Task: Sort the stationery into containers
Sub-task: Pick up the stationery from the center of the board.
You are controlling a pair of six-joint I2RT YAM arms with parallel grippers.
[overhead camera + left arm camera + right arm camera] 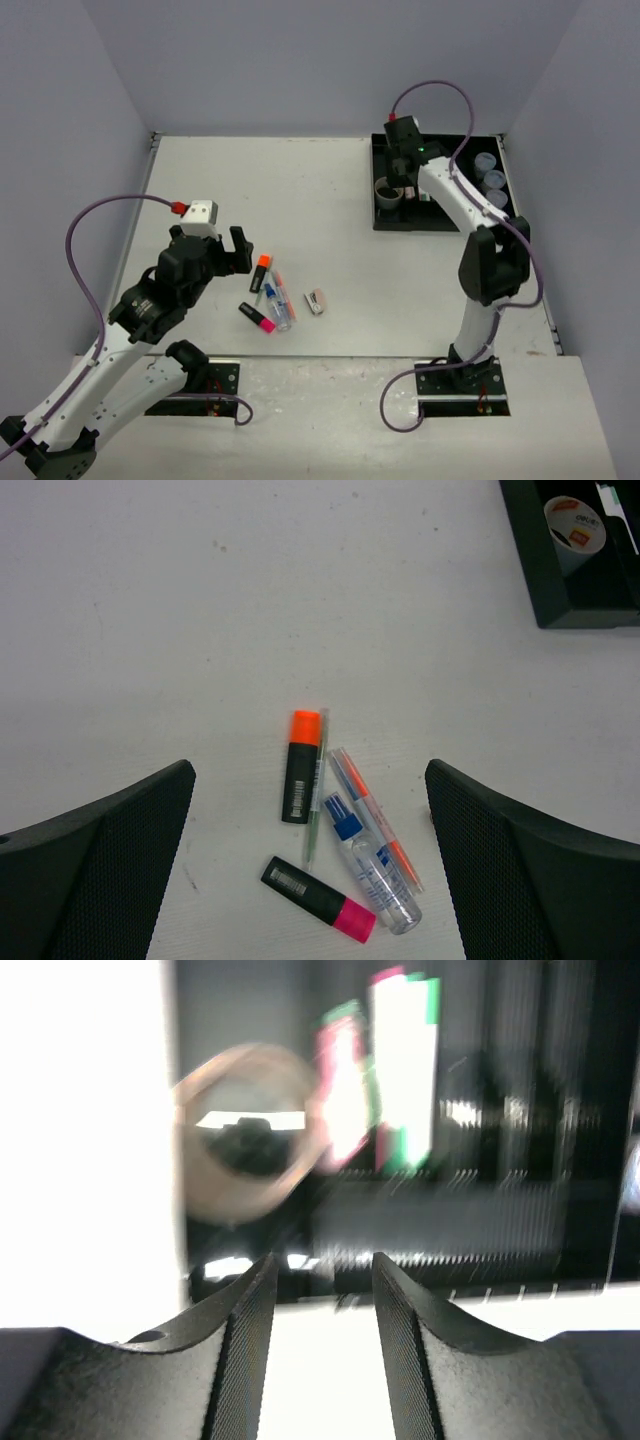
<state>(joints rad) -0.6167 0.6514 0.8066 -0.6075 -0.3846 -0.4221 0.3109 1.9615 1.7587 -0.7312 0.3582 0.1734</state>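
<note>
left gripper (308,775): lower left of the top view, fingers (110,860) spread wide, nothing between them, hovering over the loose pile.
loose pile: lower centre of the top view, on the table (300,180), all near each other.
orange highlighter (302,768): black body, orange cap pointing up-frame.
green pen (316,802): thin, lying along the orange highlighter's right side, touching or nearly so.
orange pen (372,815): slanted, just right of the green pen.
clear tube (372,878): blue cap, lying against the orange pen.
pink highlighter (318,898): lowest in the wrist view, pink cap to the right.
small pale item (316,301): right of the pile, apart from it; too small to identify.
right gripper (322,1270): upper right of the top view, over the tray's left part, fingers partly apart with nothing between them.
tray (378,222): black, upper right of the top view.
tape roll (386,192): inside the tray, left side, just beside the right gripper.
blurred item (400,1060): pink, green and white, right of the roll; cannot tell what.
tubs (494,179): three in a column at the tray's right edge.
</note>
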